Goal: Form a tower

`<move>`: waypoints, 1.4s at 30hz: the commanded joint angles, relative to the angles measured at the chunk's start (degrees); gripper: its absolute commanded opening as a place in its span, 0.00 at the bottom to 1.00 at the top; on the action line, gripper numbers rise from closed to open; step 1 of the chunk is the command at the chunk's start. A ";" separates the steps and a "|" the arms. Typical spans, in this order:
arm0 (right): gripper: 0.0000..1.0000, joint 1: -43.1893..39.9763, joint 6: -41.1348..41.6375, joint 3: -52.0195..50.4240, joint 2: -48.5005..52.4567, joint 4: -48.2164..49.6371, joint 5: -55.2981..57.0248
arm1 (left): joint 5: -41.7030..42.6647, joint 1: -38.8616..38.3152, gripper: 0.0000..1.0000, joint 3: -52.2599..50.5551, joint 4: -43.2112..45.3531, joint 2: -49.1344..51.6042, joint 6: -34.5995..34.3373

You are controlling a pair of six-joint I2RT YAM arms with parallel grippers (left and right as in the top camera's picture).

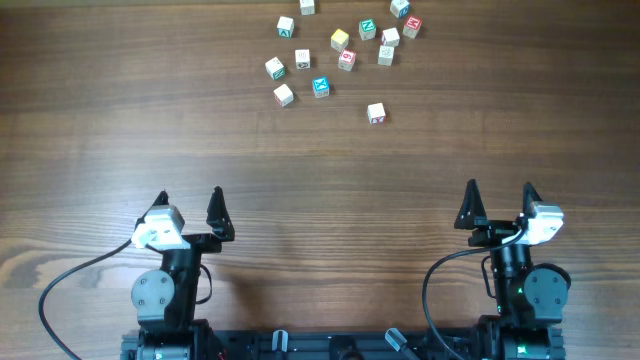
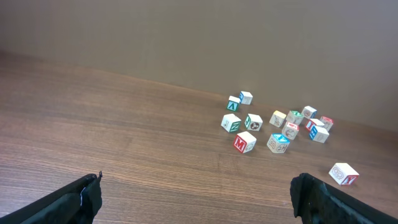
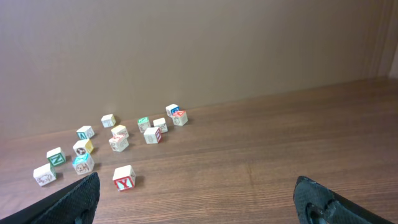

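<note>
brown wooden table (image 1: 120, 120), plain grain, checked from above and from both wrists.

left gripper (image 1: 190, 193): at the near edge, jaws spread wide, nothing between them.

letter cubes (image 1: 346, 60): a loose scatter at the far edge, centre to centre-right. as far as the wrist views show, each lies singly on the wood. some sit just beside a neighbour; none is seen resting on another.

lone cube (image 1: 376, 113): set apart on the near side of the scatter, a red letter on its side face.

right gripper (image 1: 500, 185): at the near edge, jaws likewise spread wide and empty.

finding: no stacking is evident. the task is judged to be at its start, with every lift and placement outstanding.

position: the scatter lies well apart from both grippers, ahead and to the right of the left gripper, ahead and to the left of the right gripper. the lone cube is the piece nearest the right gripper.
</note>
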 commanded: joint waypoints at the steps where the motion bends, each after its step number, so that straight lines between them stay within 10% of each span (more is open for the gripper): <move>1: 1.00 1.22 0.44 -0.07 -0.50 0.09 -0.90 | -0.74 0.44 1.00 -0.17 -0.44 -0.42 -0.09; 36: 1.00 1.22 0.42 -0.07 -0.50 0.11 -0.90 | -1.64 0.44 1.00 -0.17 -0.24 -0.39 -0.11; 42: 1.00 1.22 0.44 -0.07 -0.50 0.11 -0.92 | 13.75 0.44 1.00 1.36 5.33 -0.39 -0.31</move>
